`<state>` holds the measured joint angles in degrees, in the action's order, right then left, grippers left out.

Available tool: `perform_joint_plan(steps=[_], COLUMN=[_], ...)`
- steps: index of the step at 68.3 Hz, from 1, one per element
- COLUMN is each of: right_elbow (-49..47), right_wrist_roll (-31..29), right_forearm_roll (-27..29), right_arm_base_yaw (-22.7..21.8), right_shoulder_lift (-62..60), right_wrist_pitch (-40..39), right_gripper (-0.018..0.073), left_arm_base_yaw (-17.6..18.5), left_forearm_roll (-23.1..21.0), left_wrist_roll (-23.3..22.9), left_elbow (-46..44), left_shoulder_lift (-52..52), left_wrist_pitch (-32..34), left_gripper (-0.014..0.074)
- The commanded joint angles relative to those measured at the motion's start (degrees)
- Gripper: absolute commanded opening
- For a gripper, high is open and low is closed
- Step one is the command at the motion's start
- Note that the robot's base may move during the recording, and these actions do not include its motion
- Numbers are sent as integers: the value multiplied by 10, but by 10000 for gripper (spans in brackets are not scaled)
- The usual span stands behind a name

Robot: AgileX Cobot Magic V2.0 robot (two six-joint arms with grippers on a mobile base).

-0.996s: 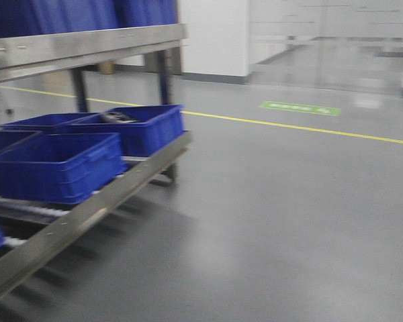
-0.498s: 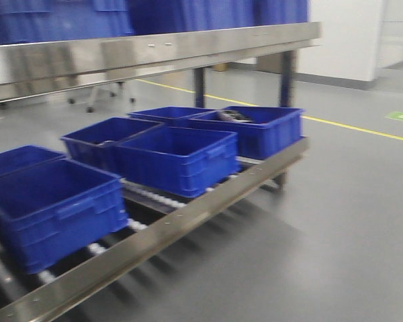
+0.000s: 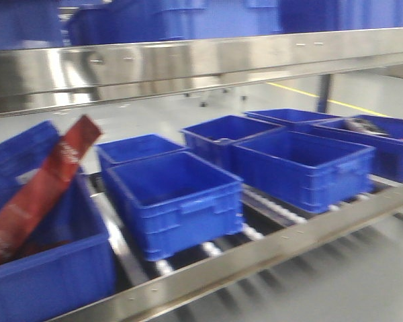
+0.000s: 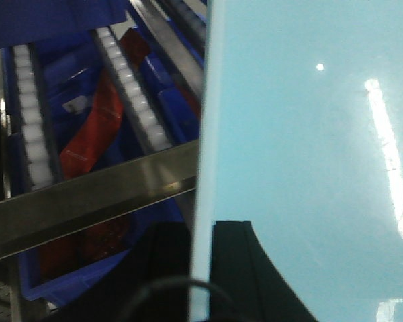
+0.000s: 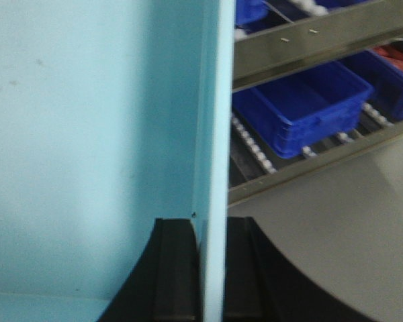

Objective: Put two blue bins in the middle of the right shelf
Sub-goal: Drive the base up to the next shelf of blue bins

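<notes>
Front-facing: red packet's (image 3: 40, 191) lettering possibly unreadable.

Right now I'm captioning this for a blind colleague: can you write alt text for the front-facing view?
Open blue bins sit in rows on a steel roller shelf, slightly blurred. The nearest left bin holds a long red package leaning upright; more blue bins fill the shelf above.

A pale turquoise panel (image 5: 94, 134) filled the left half of the view, its thin edge running down the middle. At the bottom, the dark end effector (image 5: 201, 268) straddled that edge. To the right, a blue bin (image 5: 302, 107) sat on white rollers (image 5: 255, 151) beneath a steel shelf rail (image 5: 309, 41), grey floor (image 5: 349, 235) nearer.
</notes>
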<state>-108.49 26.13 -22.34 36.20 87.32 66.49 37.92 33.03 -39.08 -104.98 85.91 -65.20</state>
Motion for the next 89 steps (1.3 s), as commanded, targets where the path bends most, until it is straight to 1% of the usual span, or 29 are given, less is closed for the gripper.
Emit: perform_joint_plan(steps=[1,89], right_elbow=[-12,-12], right_wrist_roll=[-3,-3], right_forearm_roll=[-3,-3], right_arm_base_yaw=[3,3], right_shoulder_lift=[-12,-12], right_wrist_pitch=[-50,-53], right_gripper=[-165,-165], left_arm_base_yaw=[0,0], left_forearm_roll=[23,23], left_wrist_roll=[-4,-4], left_elbow=[-8,-8], left_shoulder_lift=[-9,-9], left_wrist_pitch=[47,47], left_gripper=[-111,-111])
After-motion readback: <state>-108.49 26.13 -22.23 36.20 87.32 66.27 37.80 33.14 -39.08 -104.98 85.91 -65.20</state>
